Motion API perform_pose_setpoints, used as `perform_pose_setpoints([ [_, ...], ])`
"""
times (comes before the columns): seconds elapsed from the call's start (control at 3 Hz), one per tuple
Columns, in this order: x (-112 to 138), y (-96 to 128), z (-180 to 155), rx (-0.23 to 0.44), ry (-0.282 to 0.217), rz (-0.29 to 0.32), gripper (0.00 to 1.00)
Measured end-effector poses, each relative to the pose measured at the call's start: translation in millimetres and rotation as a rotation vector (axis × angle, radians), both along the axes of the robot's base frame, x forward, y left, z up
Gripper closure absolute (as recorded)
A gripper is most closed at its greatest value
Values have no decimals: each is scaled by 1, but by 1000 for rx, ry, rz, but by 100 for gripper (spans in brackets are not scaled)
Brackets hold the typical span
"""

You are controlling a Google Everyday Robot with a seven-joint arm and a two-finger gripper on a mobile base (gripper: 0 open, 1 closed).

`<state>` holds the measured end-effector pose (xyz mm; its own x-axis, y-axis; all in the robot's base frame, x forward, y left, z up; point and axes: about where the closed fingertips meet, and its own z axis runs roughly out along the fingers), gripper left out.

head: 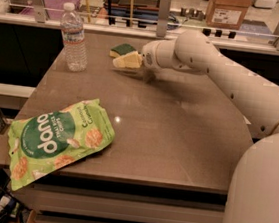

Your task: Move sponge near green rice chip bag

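- The table (176,138) was brown and smooth.
- A small bright spot of light (117,119) shone on it, closer to the left edge.
- Behind the far edge ran a long pale ledge (88,27) with metal posts (164,8) standing on it.
- A cardboard box (228,8) sat past the far right corner.
- A purple tray (56,1) sat past the far left corner.
- The gripper (124,61) was near the far edge.

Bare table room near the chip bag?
Bare: brown tabletop right of the crinkly light-green chip bag, across the centre to the right edge. Crowded: far edge, with clear plastic water bottle, green-topped yellow sponge and the gripper against it.
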<state>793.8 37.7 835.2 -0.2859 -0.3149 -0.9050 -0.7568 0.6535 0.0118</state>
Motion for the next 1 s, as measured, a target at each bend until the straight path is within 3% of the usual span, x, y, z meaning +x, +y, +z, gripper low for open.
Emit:
perform_pose_setpoints([
  [1.0, -1, 8, -4, 1, 6, 11, 88],
])
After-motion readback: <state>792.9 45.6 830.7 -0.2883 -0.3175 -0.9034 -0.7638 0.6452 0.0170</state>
